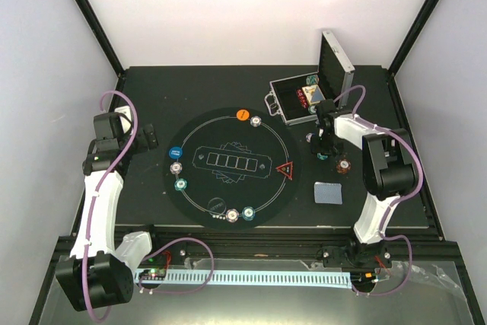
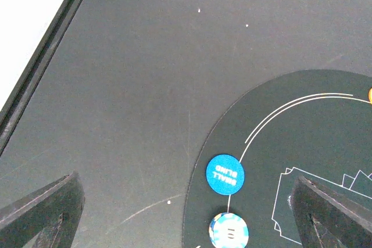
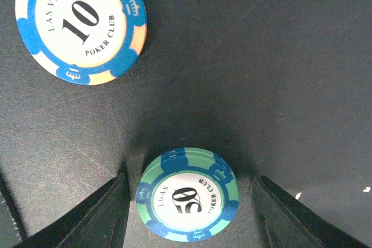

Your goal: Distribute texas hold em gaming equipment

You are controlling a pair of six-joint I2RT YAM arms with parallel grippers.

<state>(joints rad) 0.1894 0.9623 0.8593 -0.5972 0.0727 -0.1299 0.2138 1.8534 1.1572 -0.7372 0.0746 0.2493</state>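
Note:
A green-and-blue "50" poker chip stack lies on the black table between the fingers of my right gripper. The jaws stand close on either side with a thin gap each way, so the gripper is open. A white-and-blue "10" chip lies beyond it. From above, this gripper hangs just right of the round mat, near a chip and grey-blue cards. My left gripper is wide open and empty over the mat's left edge, near the blue disc and a chip.
The open silver case stands at the back right, its lid upright. On the mat lie an orange disc, a red triangle marker and several chips. The table's left rail runs close to the left arm.

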